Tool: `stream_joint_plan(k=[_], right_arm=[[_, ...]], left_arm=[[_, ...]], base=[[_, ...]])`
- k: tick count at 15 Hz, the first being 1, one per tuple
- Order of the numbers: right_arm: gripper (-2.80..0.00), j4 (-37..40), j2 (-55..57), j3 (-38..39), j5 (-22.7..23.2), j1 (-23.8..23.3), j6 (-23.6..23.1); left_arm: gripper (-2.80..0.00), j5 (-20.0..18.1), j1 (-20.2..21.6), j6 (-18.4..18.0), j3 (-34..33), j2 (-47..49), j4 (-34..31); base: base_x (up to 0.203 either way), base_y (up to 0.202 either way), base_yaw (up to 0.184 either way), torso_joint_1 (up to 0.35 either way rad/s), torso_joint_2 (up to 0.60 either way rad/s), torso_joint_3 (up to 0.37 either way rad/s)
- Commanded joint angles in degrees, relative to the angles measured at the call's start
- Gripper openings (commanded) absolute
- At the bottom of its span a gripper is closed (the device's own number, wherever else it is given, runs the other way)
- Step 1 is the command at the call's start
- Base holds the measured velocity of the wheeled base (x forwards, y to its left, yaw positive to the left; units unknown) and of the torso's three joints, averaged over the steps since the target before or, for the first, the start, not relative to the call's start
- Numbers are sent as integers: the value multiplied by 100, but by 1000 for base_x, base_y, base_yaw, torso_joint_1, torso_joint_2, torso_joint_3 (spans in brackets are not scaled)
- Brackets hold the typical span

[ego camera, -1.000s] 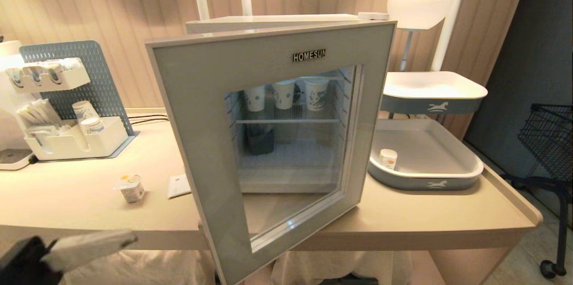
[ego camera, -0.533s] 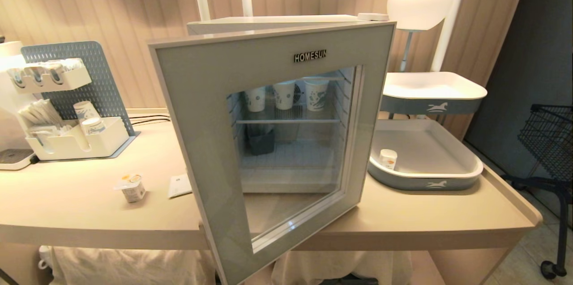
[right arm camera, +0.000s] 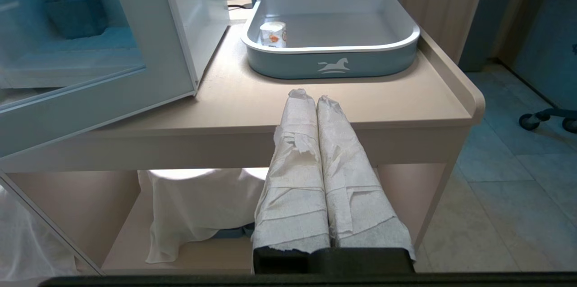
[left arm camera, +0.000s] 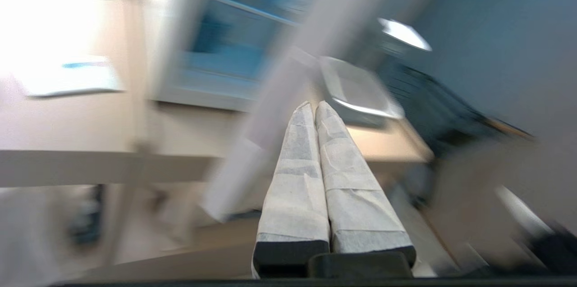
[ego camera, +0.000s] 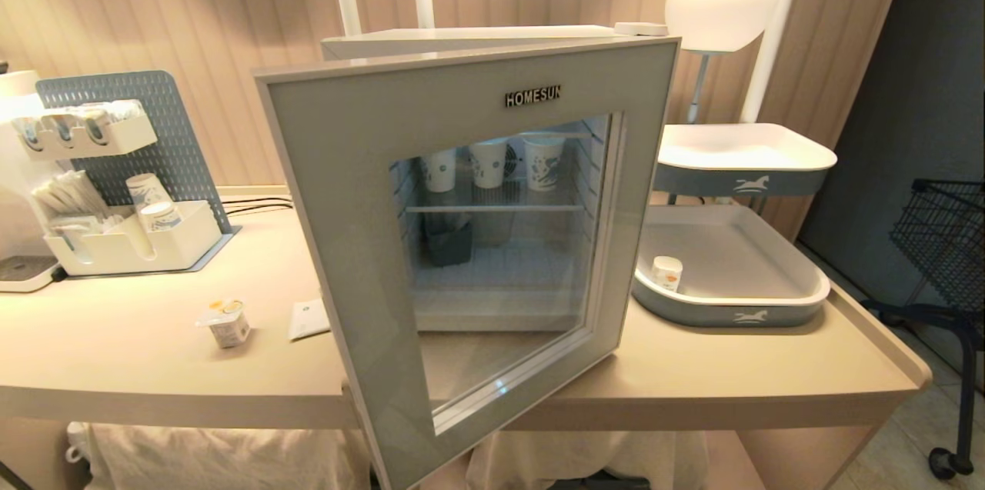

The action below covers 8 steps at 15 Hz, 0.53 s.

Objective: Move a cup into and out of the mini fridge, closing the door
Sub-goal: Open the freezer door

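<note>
Standing wide open, the door [ego camera: 462, 244] fills the head view's centre, w/ the mini fridge [ego camera: 477, 36] behind it. The cup [ego camera: 225, 322] sits on the table [ego camera: 138, 351] at 9 o'clock of the door; neither wrist view shows it. Only wrist views show the left gripper [left arm camera: 314, 109] and right gripper [right arm camera: 311, 97], each w/ fingers pressed together, empty.

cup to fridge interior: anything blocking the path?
Nothing visible. The cup stands on the table, left of the fridge. The door is swung wide open toward the camera, hinged on the right, so the opening faces the cup's side. A flat white packet lies beside the cup, low enough to clear.
</note>
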<state>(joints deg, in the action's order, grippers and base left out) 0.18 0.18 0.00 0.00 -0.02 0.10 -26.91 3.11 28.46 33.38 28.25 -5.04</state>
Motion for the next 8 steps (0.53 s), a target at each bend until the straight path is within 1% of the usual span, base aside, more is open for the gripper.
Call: stream_joint_plan(k=[1, 3, 5, 7, 8], right_arm=[[-280, -1, 4, 0, 0, -2, -1], [-280, -1, 0, 0, 0, -3, -1], [-280, -1, 6, 0, 0, 0, -6], [-280, -1, 8, 0, 0, -5, -1], [-280, -1, 8, 0, 0, 2, -1]], left_arm=[[-280, 405, 74, -93, -75, 1926, 1031], [-280, 567, 27, -188, -97, 3049, 2007], [-280, 605, -163, -232, -47, 4138, 2759], [-280, 511, -443, -257, 9, 5179, 3689], [-280, 316, -551, -263, 34, 5630, 4193]], base=[[0, 0, 0, 0, 0, 0], [0, 0, 0, 0, 0, 0], [0, 0, 0, 0, 0, 0], [0, 0, 0, 0, 0, 0], [0, 0, 0, 0, 0, 0]])
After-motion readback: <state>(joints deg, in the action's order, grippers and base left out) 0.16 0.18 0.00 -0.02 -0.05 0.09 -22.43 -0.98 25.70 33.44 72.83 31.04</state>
